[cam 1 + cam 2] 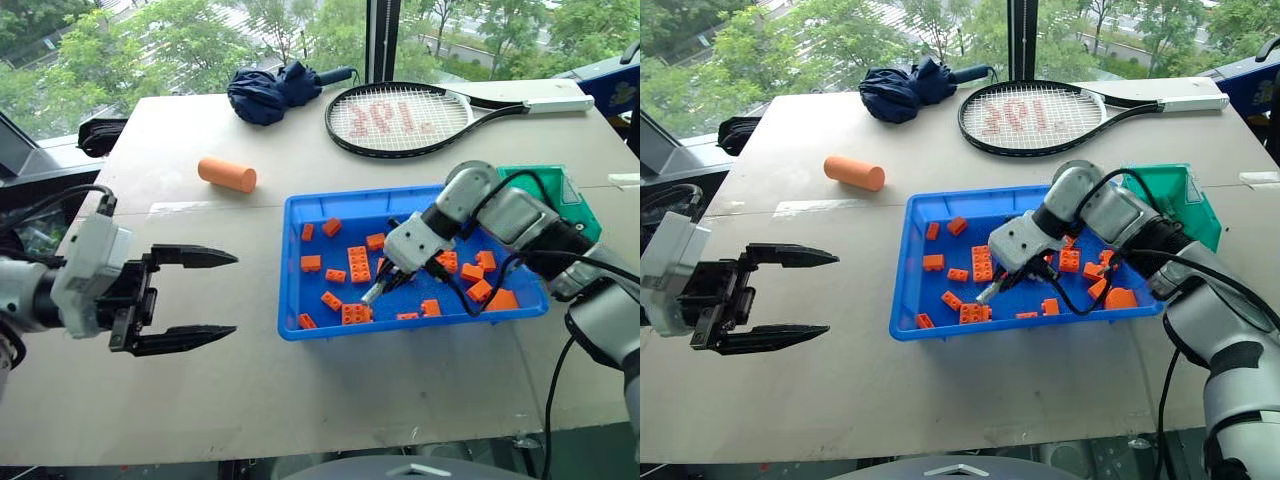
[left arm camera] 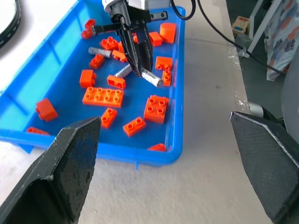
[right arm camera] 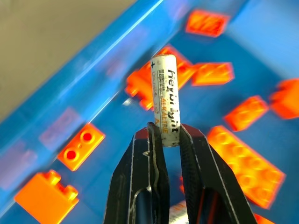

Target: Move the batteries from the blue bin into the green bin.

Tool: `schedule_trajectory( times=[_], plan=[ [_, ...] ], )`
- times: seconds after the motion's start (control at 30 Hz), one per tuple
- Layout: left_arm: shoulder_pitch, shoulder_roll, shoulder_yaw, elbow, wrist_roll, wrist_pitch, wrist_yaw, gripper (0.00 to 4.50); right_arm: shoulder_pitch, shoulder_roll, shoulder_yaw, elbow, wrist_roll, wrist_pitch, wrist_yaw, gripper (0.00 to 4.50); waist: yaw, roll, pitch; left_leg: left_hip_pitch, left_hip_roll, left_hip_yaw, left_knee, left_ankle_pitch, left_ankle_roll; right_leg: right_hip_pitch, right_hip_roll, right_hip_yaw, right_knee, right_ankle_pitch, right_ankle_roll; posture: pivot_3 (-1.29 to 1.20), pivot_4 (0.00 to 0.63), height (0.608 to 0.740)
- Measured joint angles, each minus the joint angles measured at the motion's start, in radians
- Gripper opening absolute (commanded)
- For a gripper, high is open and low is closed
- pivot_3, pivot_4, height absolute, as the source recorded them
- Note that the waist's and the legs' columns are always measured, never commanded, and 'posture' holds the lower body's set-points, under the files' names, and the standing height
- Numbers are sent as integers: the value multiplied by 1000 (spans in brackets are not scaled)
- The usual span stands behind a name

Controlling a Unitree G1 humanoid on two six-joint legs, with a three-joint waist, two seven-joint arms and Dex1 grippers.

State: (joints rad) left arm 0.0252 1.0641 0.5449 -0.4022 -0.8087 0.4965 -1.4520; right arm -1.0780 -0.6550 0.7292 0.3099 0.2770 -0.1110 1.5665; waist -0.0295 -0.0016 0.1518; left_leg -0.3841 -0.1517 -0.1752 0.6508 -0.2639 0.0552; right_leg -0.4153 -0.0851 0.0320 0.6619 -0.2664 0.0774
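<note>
Right gripper (image 3: 166, 135): fingers nipped onto one battery (image 3: 165, 100), held by its lower end only, most of its length sticking out past the tips. It hangs over the middle of the blue bin (image 1: 292, 262), among the orange bricks (image 2: 103, 96).

Left gripper (image 1: 190, 300): spread wide, nothing in it, over bare table (image 1: 200, 400) well to the left of the blue bin.

Other batteries: at least two lie on the blue floor, one (image 2: 99, 51) near the far bricks, one (image 2: 124, 71) right by the right gripper's tips.

Green bin (image 1: 560, 195): beyond the blue bin's far right corner, touching or nearly so.

Risks, as judged:
- Thin grip near one end; a quick swing or a knock on the blue rim could pivot the battery out, dropping it into the bricks or onto the table.
- The path to the green bin crosses the rim and the arm's own cables (image 1: 500, 270); a snag could jolt the hold.
- Letting go early would put it in the blue bin.

Hard to see:
- The right arm covers most of the green bin; contents unknown.
- The arm also hides part of the blue floor, so the battery count is uncertain.
</note>
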Motion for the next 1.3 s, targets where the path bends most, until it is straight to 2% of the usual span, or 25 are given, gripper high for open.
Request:
schedule_trajectory(
  times=[0.1, 0.2, 0.33, 0.47, 0.6, 0.7, 0.93, 1.0, 1.03, 1.07, 1.1, 1.17, 1.27, 1.3],
  plan=[
    [-84, -4, -53, 9, -21, 3, 15, 4500, 46, -64, -85, -74, -1, 88, -23, 49, 10, 0, 0, 0, 0, 0, 0, 0, 0, 0, 0, 0, 0, 0, 0, 0, 150, 740],
    [-231, -27, -148, 39, -42, 23, 43, 4500, 140, -178, -218, -197, 4, 242, -89, 49, 23, 1, 1, -2, 0, 0, 1, 0, 0, 0, -1, 1, 0, 0, 0, 0, 150, 740],
    [-412, -63, -246, 86, -70, 77, 100, 4500, 331, -364, -456, -361, 40, 557, -263, 49, 42, 1, 1, -9, -1, 0, 3, 0, 0, -6, -1, 3, 1, 0, 0, 0, 150, 740],
    [-503, -100, -312, 124, -77, 105, 122, 4500, 504, -462, -713, -445, 92, 790, -395, 49, 37, 1, 1, -12, -1, 2, 4, 0, 0, -10, -1, 4, 3, 0, 0, 0, 150, 740],
    [-583, -138, -360, 156, -62, 108, 146, 4500, 641, -469, -917, -472, 112, 959, -526, 49, 34, 1, 1, -12, 0, 4, 6, 0, 0, -10, -1, 6, 4, 0, 0, 0, 150, 740],
    [-626, -162, -385, 177, -46, 108, 161, 4500, 656, -454, -995, -473, 115, 1059, -629, 49, 30, 1, 1, -12, 0, 5, 9, 0, 0, -10, -1, 7, 8, 1, 0, 0, 150, 740],
    [-672, -196, -402, 218, -12, 101, 167, 4500, 659, -396, -1020, -404, 81, 1137, -805, 49, 29, 1, 1, -14, -1, 5, 13, 0, 1, -12, -1, 7, 10, 0, 0, 0, 150, 740],
    [-679, -202, -402, 219, -3, 100, 170, 4500, 659, -392, -1019, -384, 77, 1124, -818, 900, 28, 1, 1, -15, -1, 5, 14, 0, 1, -12, -1, 7, 11, 1, 0, 0, 150, 740],
    [-682, -205, -402, 219, 2, 100, 173, 4500, 659, -391, -1017, -375, 73, 1108, -823, 1130, 28, 1, 1, -15, -1, 5, 14, 0, 1, -12, -1, 7, 11, 1, 0, 0, 150, 740],
    [-685, -206, -404, 219, 10, 99, 178, 4500, 659, -390, -1015, -364, 67, 1090, -828, 1610, 28, 1, 1, -15, -1, 5, 14, 0, 1, -12, -1, 7, 11, 1, 0, 0, 150, 740],
    [-687, -206, -406, 219, 19, 98, 184, 4500, 658, -388, -1015, -357, 63, 1079, -831, 1906, 27, 1, 1, -15, -1, 5, 15, 0, 1, -12, -1, 7, 12, 1, 0, 0, 150, 740],
    [-688, -207, -407, 219, 24, 98, 192, 4500, 657, -386, -1015, -338, 59, 1049, -833, 3065, 27, 1, 1, -15, -1, 5, 15, 0, 1, -12, -1, 7, 13, 1, 0, 0, 150, 740],
    [-687, -205, -406, 218, 26, 102, 202, 4500, 652, -384, -1015, -334, 63, 1036, -832, 4462, 25, 1, 1, -15, -1, 5, 16, 0, 0, -12, -1, 7, 14, 0, 0, 0, 150, 740],
    [-683, -203, -406, 217, 28, 104, 205, 4500, 642, -381, -1015, -344, 71, 1036, -828, 4462, 24, 1, 1, -15, -1, 5, 16, 0, 0, -13, -1, 7, 14, 0, 0, 0, 150, 740]
  ],
)
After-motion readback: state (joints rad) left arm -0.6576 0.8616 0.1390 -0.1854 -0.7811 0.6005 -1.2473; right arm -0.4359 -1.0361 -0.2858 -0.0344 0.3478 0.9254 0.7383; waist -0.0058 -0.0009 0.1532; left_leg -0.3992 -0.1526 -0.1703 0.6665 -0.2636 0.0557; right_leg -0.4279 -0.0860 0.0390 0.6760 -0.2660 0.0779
